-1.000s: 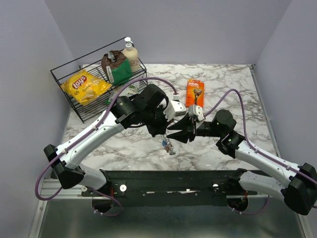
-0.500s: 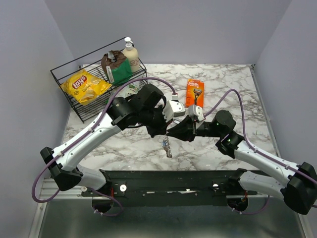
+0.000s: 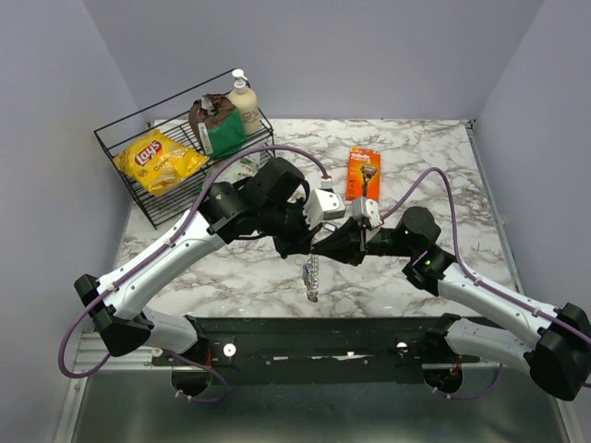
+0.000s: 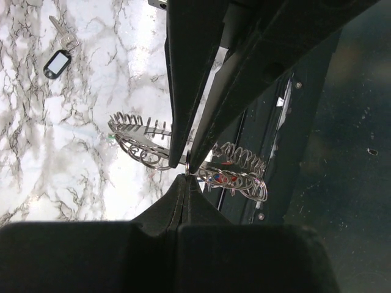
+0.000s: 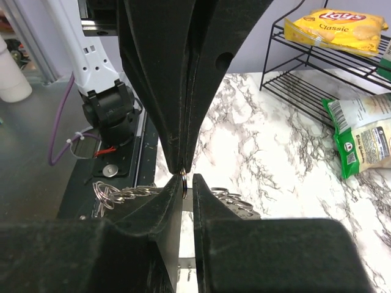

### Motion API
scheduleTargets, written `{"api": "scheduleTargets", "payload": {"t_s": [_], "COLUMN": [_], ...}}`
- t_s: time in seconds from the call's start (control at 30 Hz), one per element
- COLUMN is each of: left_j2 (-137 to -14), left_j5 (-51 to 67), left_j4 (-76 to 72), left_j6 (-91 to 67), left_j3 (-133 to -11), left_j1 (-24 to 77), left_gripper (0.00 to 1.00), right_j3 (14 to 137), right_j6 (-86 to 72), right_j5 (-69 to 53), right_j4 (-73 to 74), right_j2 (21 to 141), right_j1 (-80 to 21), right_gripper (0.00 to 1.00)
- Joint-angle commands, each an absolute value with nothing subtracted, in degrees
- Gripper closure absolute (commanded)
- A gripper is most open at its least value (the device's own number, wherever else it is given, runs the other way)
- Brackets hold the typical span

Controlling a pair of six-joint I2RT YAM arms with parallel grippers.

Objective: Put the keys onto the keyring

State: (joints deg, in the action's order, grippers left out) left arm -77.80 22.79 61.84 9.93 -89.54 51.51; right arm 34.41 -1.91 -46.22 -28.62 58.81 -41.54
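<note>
Left gripper (image 4: 186, 179) is clamped tight on the keyring (image 3: 311, 276)! The right gripper (image 5: 187, 182) comes in from 3 o'clock and straddles the same wire through a thin slit; biting or not, I cannot tell. The ring dangles beneath them, long axis 12-to-6 from above, bunch pointing at 6. Threading looks barely begun: a loose key (image 4: 60, 27) lies on the table (image 4: 36, 152) at the ring's 1 o'clock. Coloured specks (image 4: 214, 178) on the ring are too small to call.

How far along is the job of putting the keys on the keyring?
Done: the keyring hangs in the air, pinched in the shut left gripper. In hand: the right gripper straddles the same ring, jaws narrowly apart. Left: threading keys; a tagged key lies on the table.
</note>
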Motion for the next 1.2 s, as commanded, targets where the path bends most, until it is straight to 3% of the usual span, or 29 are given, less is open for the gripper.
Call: {"api": "scheduleTargets", "payload": {"t_s": [0.0,0.1,0.17,0.27,0.3,0.33,0.6,0.67,0.73,0.8,1.0,1.07,1.1,1.17], "left_j2": [-76.6,-76.6,-76.6,-76.5,-76.6,-76.5,-76.5,-76.4,-76.4,-76.5,-76.9,-77.1,-77.2,-76.9], "left_j5": [25.4,25.7,25.7,25.6,25.6,25.7,25.8,26.0,26.3,26.5,27.0,27.1,27.1,27.2], "left_j4": [60.4,60.7,60.9,60.7,60.8,60.8,61.0,61.1,60.9,60.8,61.3,61.4,61.3,61.2], "left_j6": [10.5,10.5,10.6,10.6,10.6,10.6,10.6,10.6,10.6,10.5,10.8,10.9,10.9,11.1], "left_j3": [-89.7,-89.5,-89.4,-89.1,-89.1,-89.1,-88.9,-88.8,-88.7,-88.6,-88.6,-88.5,-88.5,-88.4], "left_j1": [51.9,51.9,51.9,51.9,51.9,51.9,51.9,51.9,51.9,51.9,51.9,51.9,51.9,51.9], "left_gripper": [1.00,1.00,1.00,1.00,1.00,1.00,1.00,1.00,1.00,1.00,1.00,1.00,1.00,1.00], "right_j3": [34.8,35.1,35.4,35.7,35.6,35.5,36.0,36.1,36.3,36.6,37.7,37.7,37.9,38.1], "right_j6": [-1.6,-1.8,-1.8,-1.1,-1.1,-1.0,-1.2,-1.0,-1.0,-1.0,-1.1,-1.4,-1.4,-1.6], "right_j5": [-45.7,-44.8,-43.9,-43.9,-43.8,-43.3,-42.7,-42.5,-42.6,-42.5,-42.4,-42.2,-42.2,-42.4], "right_j4": [-28.4,-27.9,-27.1,-26.1,-26.0,-26.0,-25.4,-25.3,-25.2,-25.0,-23.8,-23.7,-23.6,-23.3], "right_j2": [58.5,58.2,57.8,57.4,57.2,57.0,56.8,56.8,57.0,57.2,57.3,57.2,57.3,57.7], "right_j1": [-41.7,-41.7,-41.7,-41.7,-41.7,-41.7,-41.7,-41.7,-41.7,-41.7,-41.7,-41.7,-41.7,-41.7], "right_gripper": [0.90,0.99,0.99,0.95,0.84,0.81,0.89,0.85,0.75,0.73,0.75,0.86,0.97,0.99]}}
